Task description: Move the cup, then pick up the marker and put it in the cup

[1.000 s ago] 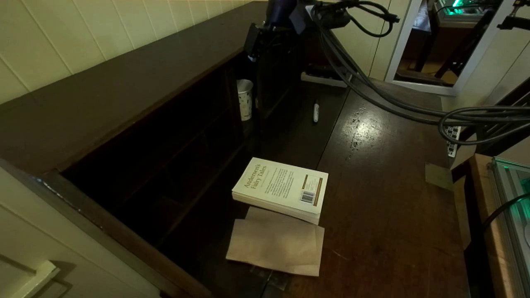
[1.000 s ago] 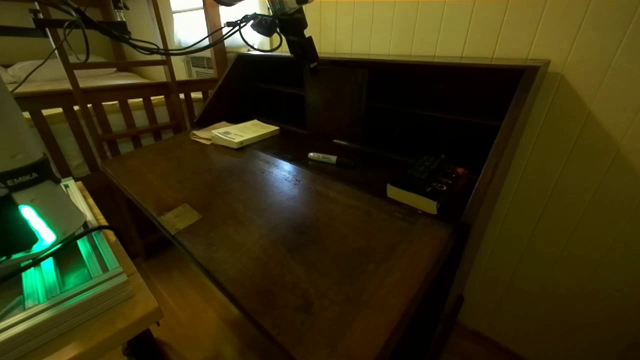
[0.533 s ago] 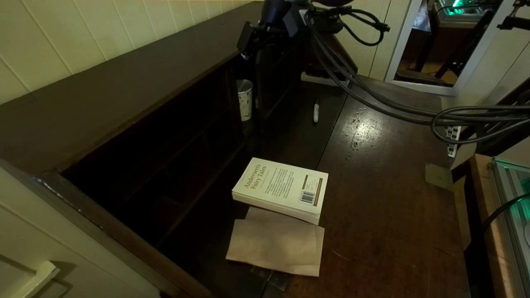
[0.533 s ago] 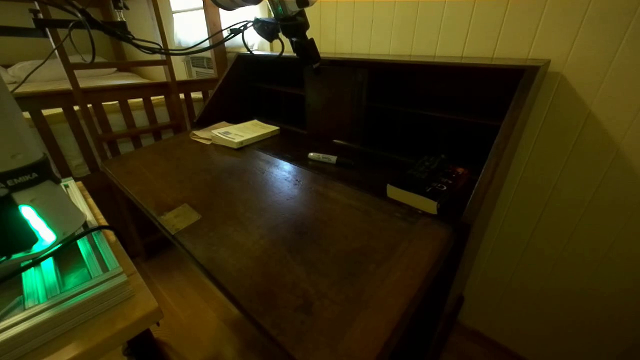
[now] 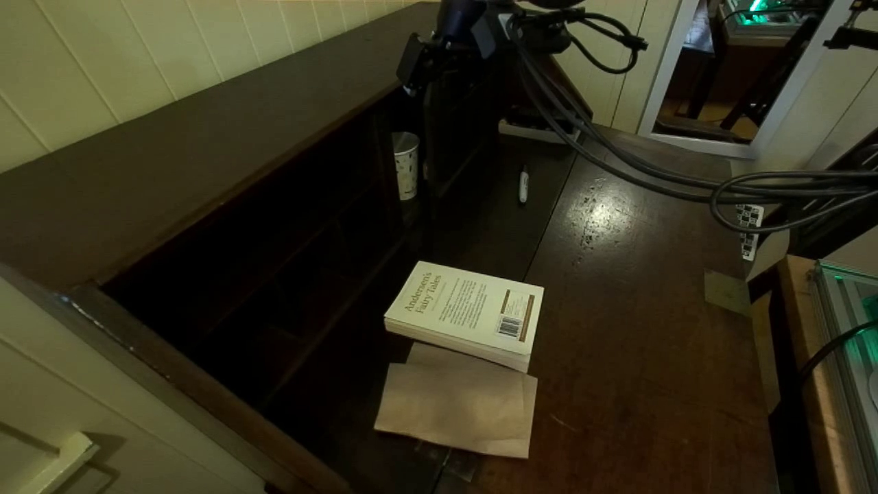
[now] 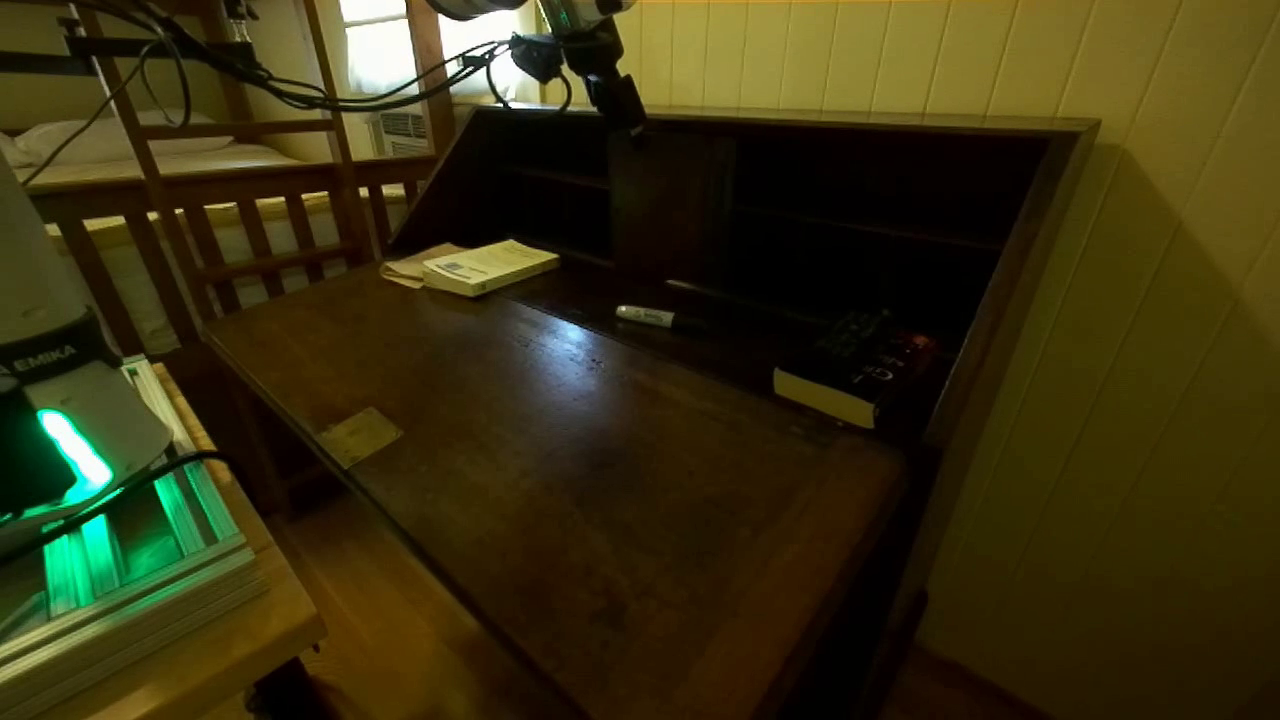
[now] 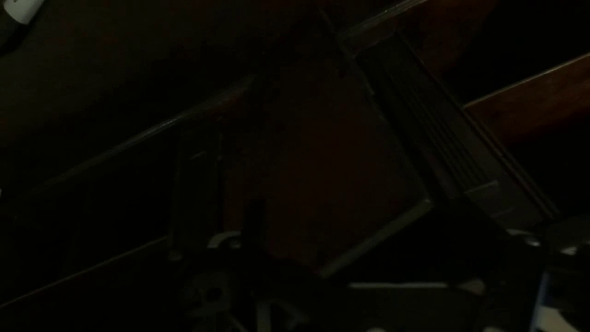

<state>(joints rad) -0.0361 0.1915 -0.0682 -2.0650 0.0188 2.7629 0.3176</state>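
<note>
Cream boarded wall [image 5: 171,55] backed a dark wooden desk [image 5: 651,343], whose rear edge carried a row of compartments [image 6: 860,223]. We found the cup [image 5: 406,167] upright in one of these, just beside a dark panel [image 6: 672,205]. We saw the marker [image 5: 523,186] lying on the desk, between its rear compartments and the long seam [image 5: 548,223]. By the compartments' upper edge hung the gripper [image 6: 634,126], jaws spread and, so far as the very dark wrist view let us tell, with nothing between them.

We judged the first step, moving the cup, to be in hand; we could not rule out that the cup already stood where it was wanted. Next, in our judgement, the gripper needed to come down before the cup's compartment, clear of the panel, and take the thin wall lightly.

We counted one cup, one marker, one gripper, one piece of brown paper [image 5: 456,412] and two books: a white book [image 5: 466,309] beside the paper toward one end of the desk, and a black book [image 6: 858,370] near the opposite rear corner.
</note>
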